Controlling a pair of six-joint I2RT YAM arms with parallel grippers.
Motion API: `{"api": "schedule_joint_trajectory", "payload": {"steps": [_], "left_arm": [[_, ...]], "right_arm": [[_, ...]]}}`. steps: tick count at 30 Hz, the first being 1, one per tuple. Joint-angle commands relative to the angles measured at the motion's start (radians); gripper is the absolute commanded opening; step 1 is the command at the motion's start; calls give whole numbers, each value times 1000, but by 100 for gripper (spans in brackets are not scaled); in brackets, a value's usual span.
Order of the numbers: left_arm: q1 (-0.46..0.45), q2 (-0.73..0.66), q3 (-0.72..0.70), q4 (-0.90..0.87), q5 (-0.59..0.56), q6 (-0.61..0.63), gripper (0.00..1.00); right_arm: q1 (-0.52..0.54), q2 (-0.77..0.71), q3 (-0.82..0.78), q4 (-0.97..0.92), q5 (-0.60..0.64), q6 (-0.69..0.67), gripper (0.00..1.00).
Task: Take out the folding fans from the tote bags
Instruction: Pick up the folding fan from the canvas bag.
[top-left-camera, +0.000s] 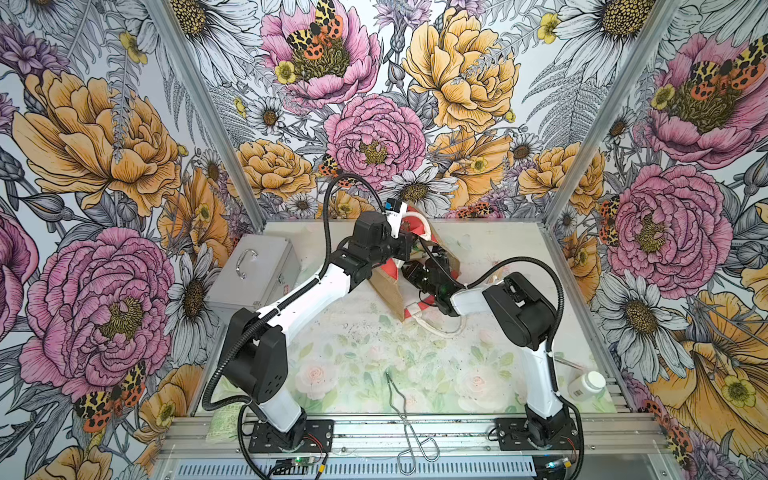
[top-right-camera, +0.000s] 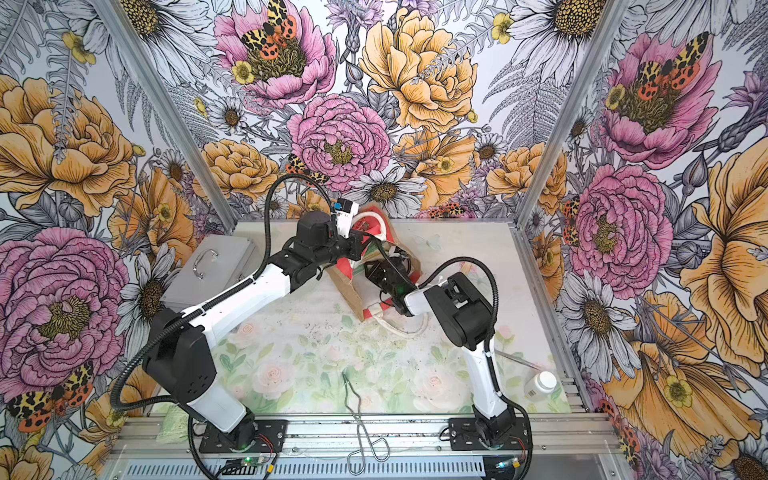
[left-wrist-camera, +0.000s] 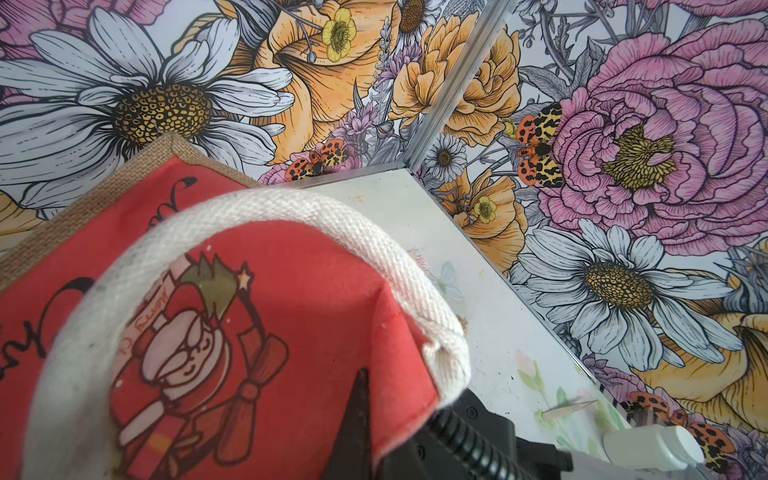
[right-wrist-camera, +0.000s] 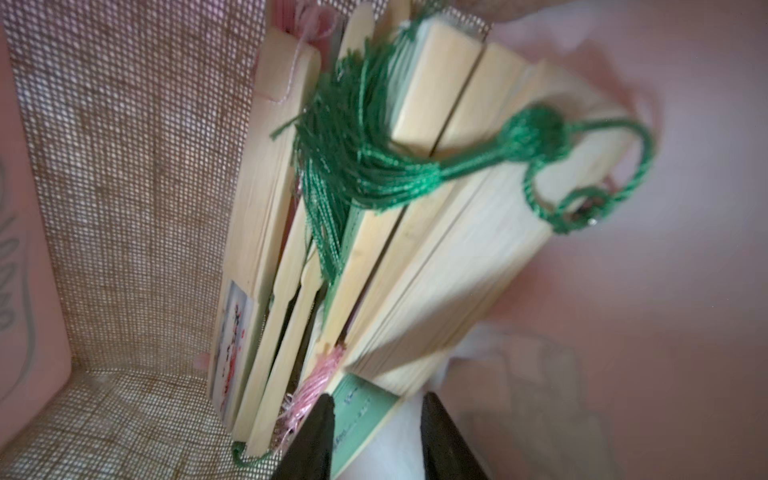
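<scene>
Grey metal case (top-left-camera: 253, 274): off at the left, well apart from the action, no part in this.
Left gripper (top-left-camera: 411, 245): clenched on the tote bag's upper edge, by the red printed panel (left-wrist-camera: 249, 332) and the white rope handle (left-wrist-camera: 291, 208). One dark finger (left-wrist-camera: 359, 411) shows against the fabric in the left wrist view. Its job, I'd say: hold the mouth up and steady, no tugging.
Tote bag (top-left-camera: 388, 293): tipped over at the back middle of the table (top-left-camera: 490, 245), its mouth turned to the right side.
Metal tongs (top-left-camera: 405, 415): lying near the front edge, untouched, not wanted here.
Folding fans (right-wrist-camera: 415, 270): all inside the bag, a leaning bundle of pale slats against the jute wall (right-wrist-camera: 137, 208). None seen out on the table.
Green tassel (right-wrist-camera: 374, 166): draped across the bundle with its cord looped at one end, so it could snag on the way out.
Right gripper (right-wrist-camera: 377, 397): deep in the bag, jaws parted, nothing grasped. The end of a green-leafed fan (right-wrist-camera: 357, 415) lies between the fingers, and a pink tassel (right-wrist-camera: 311, 386) is just beside one of them.
Step in hand: picking one fan. Best bet is to close on the wooden slats of that one fan, not on paper or tassel threads, then draw back along its length through the mouth.
White bottle (top-left-camera: 586, 384): front right corner, out of the way.
</scene>
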Motion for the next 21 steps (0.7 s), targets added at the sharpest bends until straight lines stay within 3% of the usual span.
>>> {"api": "schedule_joint_trajectory", "payload": {"steps": [1, 7, 8, 10, 21], "left_arm": [[-5, -66, -17, 49, 23, 18, 0], [-4, -74, -29, 55, 30, 19, 0], [-4, -78, -32, 56, 35, 21, 0], [-4, -82, -36, 58, 36, 26, 0], [0, -106, -75, 64, 30, 33, 0]], "right_arm": [[-35, 16, -21, 80, 67, 81, 39], [-49, 54, -29, 106, 99, 160, 44], [-52, 65, -28, 120, 99, 179, 50], [-57, 85, -30, 150, 99, 202, 52], [-64, 109, -50, 200, 122, 229, 50]]}}
